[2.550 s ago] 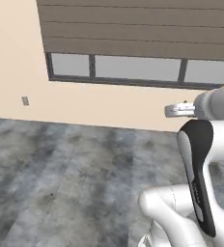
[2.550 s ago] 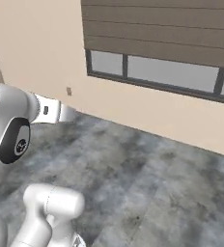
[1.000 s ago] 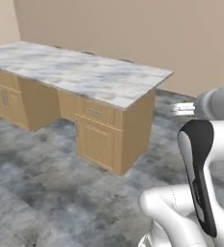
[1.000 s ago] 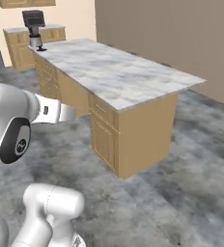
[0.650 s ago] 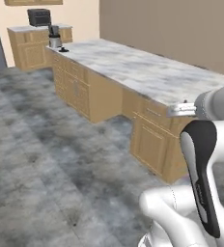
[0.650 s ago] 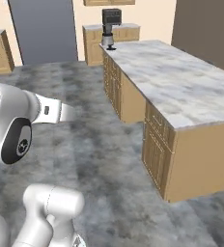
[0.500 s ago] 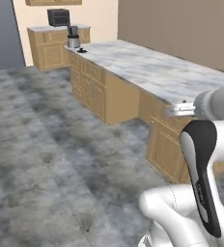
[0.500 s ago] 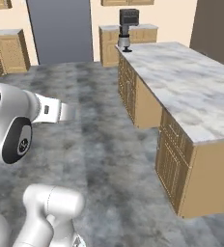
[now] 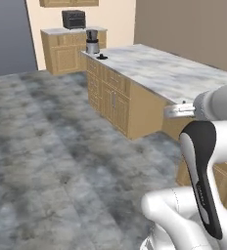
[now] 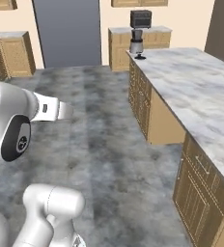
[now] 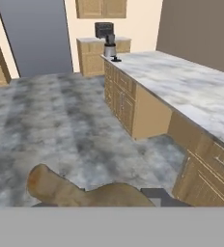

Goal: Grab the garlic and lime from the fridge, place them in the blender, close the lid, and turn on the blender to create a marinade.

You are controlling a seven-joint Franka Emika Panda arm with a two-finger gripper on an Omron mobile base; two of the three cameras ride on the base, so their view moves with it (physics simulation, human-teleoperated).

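Tan against dark: my claw (image 11: 102, 202), item one, is pinched on the garlic (image 11: 75, 189), a pale brown rounded lump lying between the fingertips (image 11: 157, 195) at the near edge of the hand view. Neither base view gives this grip.

Item two, the long marble counter (image 11: 181, 91), my landmark, running away on the right over wooden cabinets.

Item three, the blender (image 11: 110, 48), upright at the counter's far end; also seen from the left base (image 9: 92, 41) and the right base (image 10: 136, 42).

Item four, the lid (image 10: 140, 56), a black disc flat on the counter just in front of the blender, off the jar.

Item five, a black box appliance (image 9: 73, 19) on the back cabinet beyond the counter's far end.

Item six, a tall grey-blue panel (image 10: 68, 31) left of that cabinet.
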